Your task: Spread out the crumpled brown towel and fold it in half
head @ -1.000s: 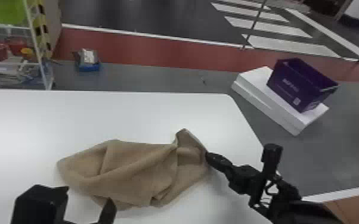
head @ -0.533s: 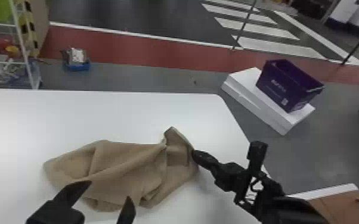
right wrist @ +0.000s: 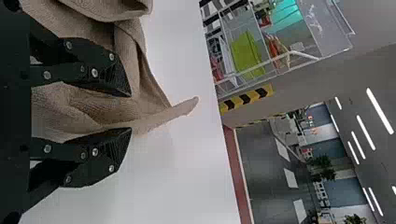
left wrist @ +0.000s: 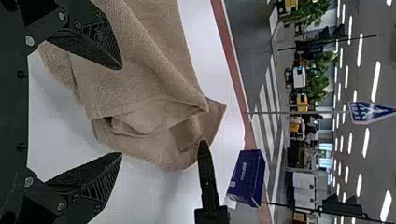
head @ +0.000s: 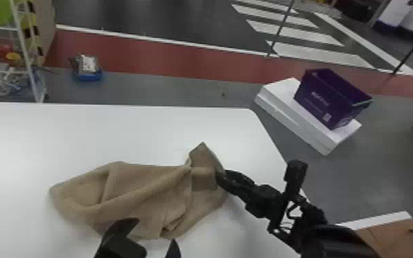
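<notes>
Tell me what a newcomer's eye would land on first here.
Probably the rumpled brown towel, standing out against the white table. Next come the black hands: the right hand open at the towel's right end, cloth between its fingers, and the left hand open at its near side. Beyond the table's right edge, the purple bin on white slabs also catches the eye.

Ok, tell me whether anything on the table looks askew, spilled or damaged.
Only the brown towel looks untidy: it lies bunched on the white table, with uneven folds and a corner poking out near the right hand. I see no spill.
</notes>
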Robot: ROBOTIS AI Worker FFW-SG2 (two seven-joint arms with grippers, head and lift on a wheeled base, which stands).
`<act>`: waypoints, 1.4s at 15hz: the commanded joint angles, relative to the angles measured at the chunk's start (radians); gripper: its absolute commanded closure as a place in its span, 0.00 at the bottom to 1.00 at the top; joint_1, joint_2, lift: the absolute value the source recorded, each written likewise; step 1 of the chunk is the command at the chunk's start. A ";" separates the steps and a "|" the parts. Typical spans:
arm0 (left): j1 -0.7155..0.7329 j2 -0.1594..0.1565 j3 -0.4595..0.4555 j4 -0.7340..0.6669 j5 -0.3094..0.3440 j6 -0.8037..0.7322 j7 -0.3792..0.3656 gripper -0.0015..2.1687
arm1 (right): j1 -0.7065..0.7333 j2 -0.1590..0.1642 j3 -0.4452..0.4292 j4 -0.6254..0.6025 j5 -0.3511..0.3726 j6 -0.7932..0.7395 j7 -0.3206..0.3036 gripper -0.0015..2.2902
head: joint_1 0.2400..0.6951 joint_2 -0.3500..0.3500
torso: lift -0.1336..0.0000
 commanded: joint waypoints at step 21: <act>-0.089 -0.033 -0.085 0.248 -0.100 -0.174 0.118 0.17 | 0.011 0.000 -0.104 -0.046 0.016 0.042 -0.030 0.03 | 1.00 0.00 | 0.08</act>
